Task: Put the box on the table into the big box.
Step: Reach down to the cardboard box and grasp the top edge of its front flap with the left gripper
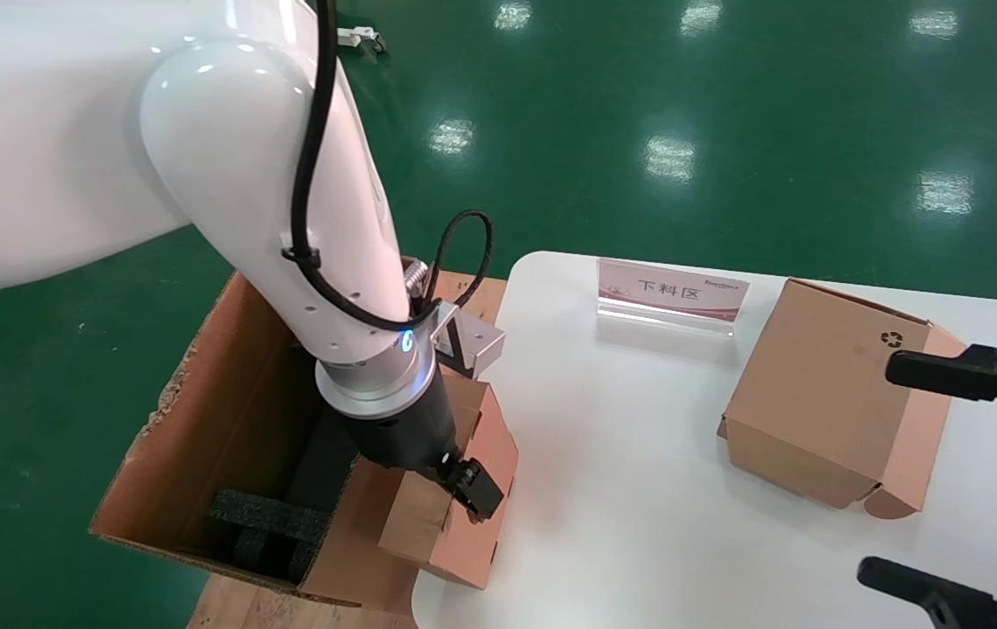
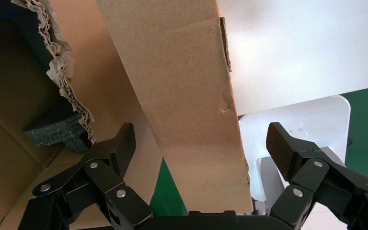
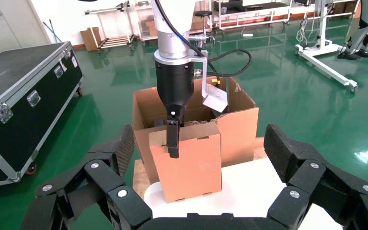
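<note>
The slim brown box (image 1: 485,454) stands on edge at the left end of the white table (image 1: 638,454), leaning against the big box (image 1: 201,367). My left gripper (image 1: 454,498) is open and straddles the box's top edge. In the left wrist view both fingers (image 2: 124,143) stand clear of the box (image 2: 187,72). The big box holds black foam blocks (image 1: 266,515) and has a ragged rim (image 2: 62,72). My right gripper (image 1: 952,480) is open and empty over the table's right side. Its view shows the box (image 3: 191,167) and the big box (image 3: 239,129) behind it.
A cube-like cardboard box with a recycling symbol (image 1: 821,393) sits on the table's right part. A sign stand (image 1: 671,293) is at the far edge. The big box rests on a wooden pallet (image 1: 227,607) on green floor. A black flight case (image 3: 19,96) stands off to one side.
</note>
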